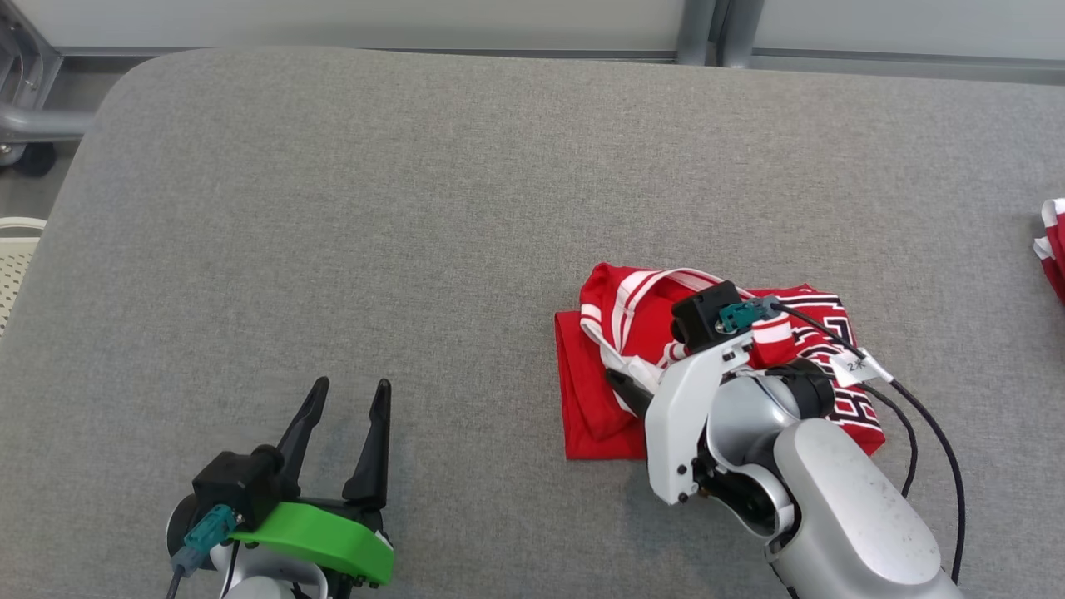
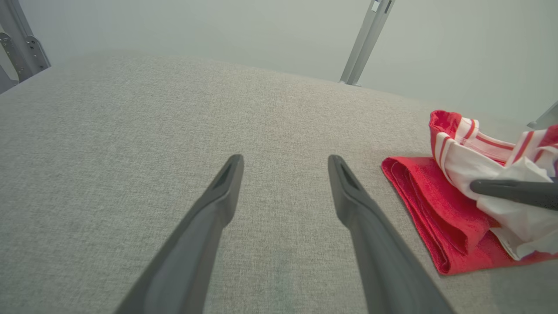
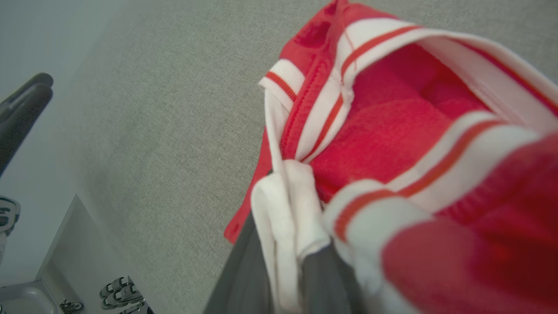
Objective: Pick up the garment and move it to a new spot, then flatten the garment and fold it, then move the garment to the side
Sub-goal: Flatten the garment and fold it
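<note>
Desk: I see a grey, cloth-covered desk (image 1: 333, 208) with a rounded far left corner.
Garment: a red garment (image 1: 599, 408) with white-and-red striped trim and a black-and-white pattern on its right part.
Garment position: right of the middle of the desk, nearer the near edge than the far one. Its bottom red layer lies flat on the desk. The striped trim is bunched up on top.
Garment, left wrist view: the garment (image 2: 436, 218) shows a thick folded red edge towards the left gripper.
Right gripper: the right gripper (image 1: 636, 391) is down on the garment from the near side. Its pale forearm covers the garment's near right part.
Right jaws: narrow. In the right wrist view, the right gripper (image 3: 285, 261) has a white fold of the garment (image 3: 383, 131) pinched between its fingers.
Left gripper: the left gripper (image 1: 351, 384) is near the near edge, left of the middle and well apart from the garment. In its own view, the left gripper (image 2: 285, 160) points across bare desk (image 2: 130, 131).
Left jaws: wide, holding nothing.
Cable: a black cable (image 1: 932, 424) loops from the right wrist over the desk beside the garment's right side.
Other cloth: a second red and white cloth (image 1: 1052, 245) sits at the right edge of the desk, cut off by the frame.
Surroundings: grey metal posts (image 1: 699, 33) stand beyond the far edge.
</note>
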Robot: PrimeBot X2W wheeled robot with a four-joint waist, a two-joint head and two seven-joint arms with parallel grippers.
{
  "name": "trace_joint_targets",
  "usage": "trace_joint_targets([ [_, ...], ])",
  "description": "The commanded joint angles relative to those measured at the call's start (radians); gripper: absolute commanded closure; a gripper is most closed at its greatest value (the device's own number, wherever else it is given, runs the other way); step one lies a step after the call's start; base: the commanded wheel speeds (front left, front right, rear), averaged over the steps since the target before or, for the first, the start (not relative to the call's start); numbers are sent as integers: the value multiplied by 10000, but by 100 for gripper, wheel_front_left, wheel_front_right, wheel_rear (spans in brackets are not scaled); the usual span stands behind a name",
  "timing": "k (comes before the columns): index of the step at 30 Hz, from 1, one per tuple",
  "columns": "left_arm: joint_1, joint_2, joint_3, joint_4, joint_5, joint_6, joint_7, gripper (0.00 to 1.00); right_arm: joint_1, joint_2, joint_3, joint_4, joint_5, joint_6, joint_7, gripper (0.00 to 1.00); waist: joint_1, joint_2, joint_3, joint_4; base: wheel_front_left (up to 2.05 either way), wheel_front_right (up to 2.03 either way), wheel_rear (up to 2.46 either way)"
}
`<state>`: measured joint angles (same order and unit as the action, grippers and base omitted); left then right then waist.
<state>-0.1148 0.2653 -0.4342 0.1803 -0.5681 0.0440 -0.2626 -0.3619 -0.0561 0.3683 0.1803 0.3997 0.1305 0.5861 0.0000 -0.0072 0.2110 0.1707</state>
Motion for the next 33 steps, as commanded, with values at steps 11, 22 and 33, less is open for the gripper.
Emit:
trace_joint_targets([
  [11,188,-173,379,365,299,-167,-25,0,-451,50,1245,123,52,3,-781,0,0,72,-9,-164,0,0,0],
  [22,537,20,892,113,395,32,-25,0,838,26,-484,-3703,1578,3,-420,0,0,72,188,-741,0,0,0],
  [33,150,232,864,-106,430,-32,61,0,1235,-945,-4437,-2534,1134,5,661,0,0,72,989,-934,0,0,0],
])
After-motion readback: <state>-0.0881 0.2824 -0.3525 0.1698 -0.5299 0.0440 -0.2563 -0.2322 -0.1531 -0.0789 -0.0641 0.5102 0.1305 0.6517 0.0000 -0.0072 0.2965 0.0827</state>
